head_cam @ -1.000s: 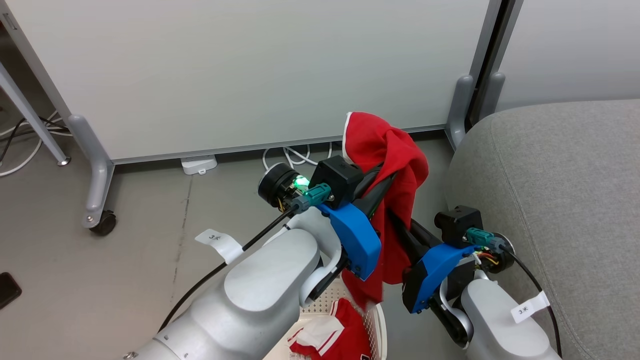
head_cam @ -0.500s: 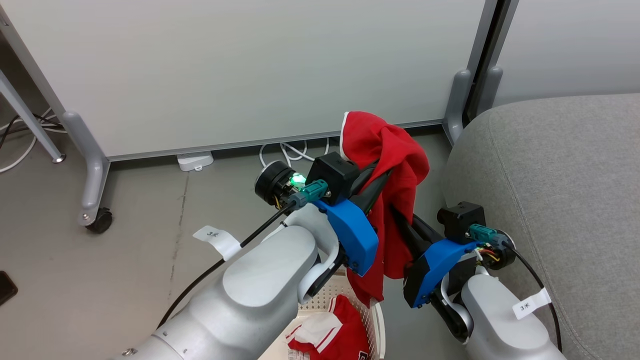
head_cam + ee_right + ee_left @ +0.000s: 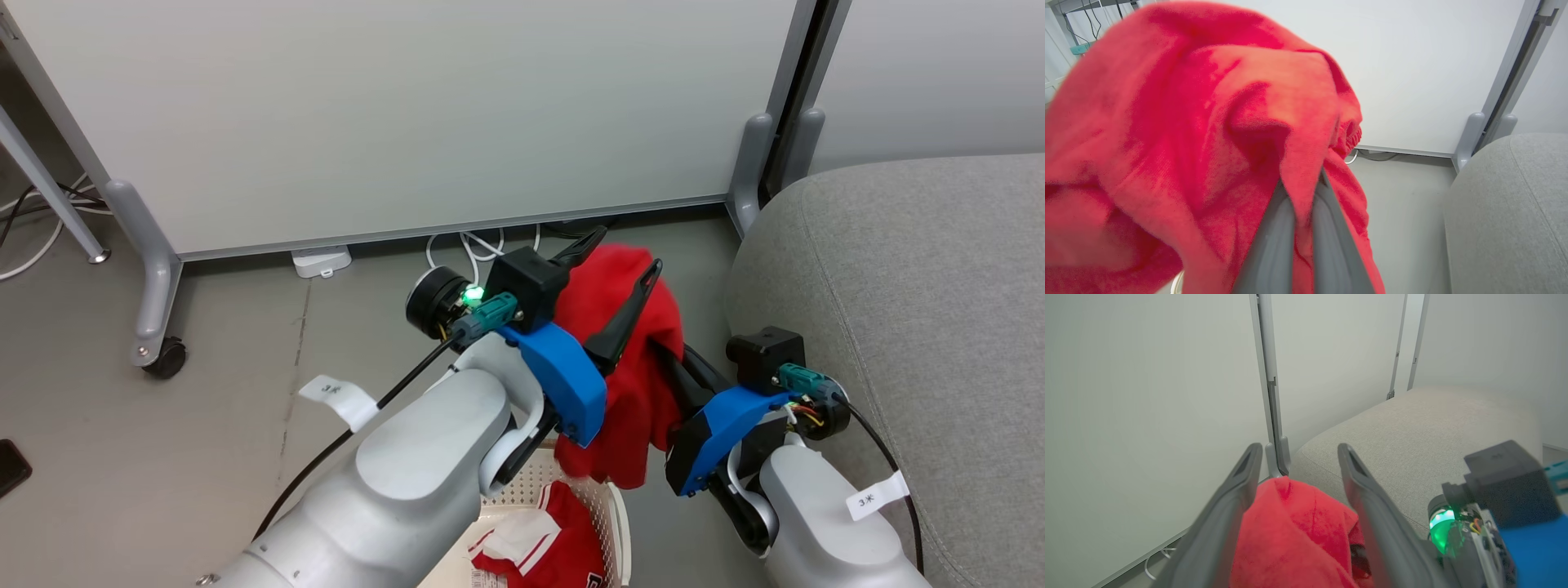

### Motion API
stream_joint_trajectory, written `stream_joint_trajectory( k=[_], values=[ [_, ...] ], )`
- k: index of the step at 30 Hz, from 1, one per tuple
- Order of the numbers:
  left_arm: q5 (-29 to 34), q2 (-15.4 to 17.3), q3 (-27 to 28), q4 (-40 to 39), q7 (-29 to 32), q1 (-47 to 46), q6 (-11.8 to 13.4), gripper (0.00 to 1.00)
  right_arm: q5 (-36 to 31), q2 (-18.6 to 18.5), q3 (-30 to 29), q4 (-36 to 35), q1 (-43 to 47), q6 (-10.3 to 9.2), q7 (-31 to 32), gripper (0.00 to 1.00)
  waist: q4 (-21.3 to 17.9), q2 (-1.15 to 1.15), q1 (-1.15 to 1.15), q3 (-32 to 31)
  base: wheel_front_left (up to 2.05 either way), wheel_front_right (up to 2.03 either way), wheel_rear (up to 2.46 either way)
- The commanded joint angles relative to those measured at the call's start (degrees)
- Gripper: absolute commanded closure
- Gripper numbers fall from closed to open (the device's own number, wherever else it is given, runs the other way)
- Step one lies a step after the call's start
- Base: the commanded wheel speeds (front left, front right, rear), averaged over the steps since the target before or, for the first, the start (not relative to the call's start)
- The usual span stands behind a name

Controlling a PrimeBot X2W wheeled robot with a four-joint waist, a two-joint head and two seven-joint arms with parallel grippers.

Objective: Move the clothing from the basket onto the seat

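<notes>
Left claw (image 3: 1299, 449) spread wide; red garment (image 3: 1294, 539) inside; grey seat (image 3: 1412, 428) beyond.

Head cam down, wrist cams close-up; all share seat (image 3: 914, 278)

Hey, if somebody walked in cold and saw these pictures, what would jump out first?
The bright red garment bunched in mid-air between the two arms, pinched in the shut right gripper while the left gripper stands open with cloth between its fingers. Next, the big grey seat at the right, and a second red garment lying in the basket at the bottom edge.
</notes>
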Motion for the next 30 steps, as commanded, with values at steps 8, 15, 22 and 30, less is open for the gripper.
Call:
stream_joint_trajectory(
  k=[8,15,22,30],
  values=[
    [-0.3,2.3,2.4,-2.1,-2.4,4.9,1.0,0.0,0.0,-0.2,-1.6,0.0,-0.8,0.03,-1.0,1.0,0.1,0.0,0.0,0.3,0.0,0.0,0.0],
    [2.7,6.2,8.3,-8.5,-2.7,12.2,2.0,0.0,-0.3,-0.2,-2.8,-0.9,0.0,0.03,-1.2,1.0,-0.5,0.0,0.0,0.8,0.0,0.0,0.0],
    [9.7,8.0,18.5,-17.3,-2.8,22.8,0.9,0.0,-0.9,-0.2,-4.2,-2.1,1.3,0.03,-1.2,1.0,-1.2,0.0,0.0,0.6,0.0,0.0,0.0],
    [18.0,7.7,27.4,-21.5,-2.8,32.6,-1.7,0.0,-0.5,-0.4,-5.1,-5.0,3.1,0.03,-0.2,1.0,-2.3,0.0,0.0,-0.1,0.0,0.0,0.0]
  ],
)
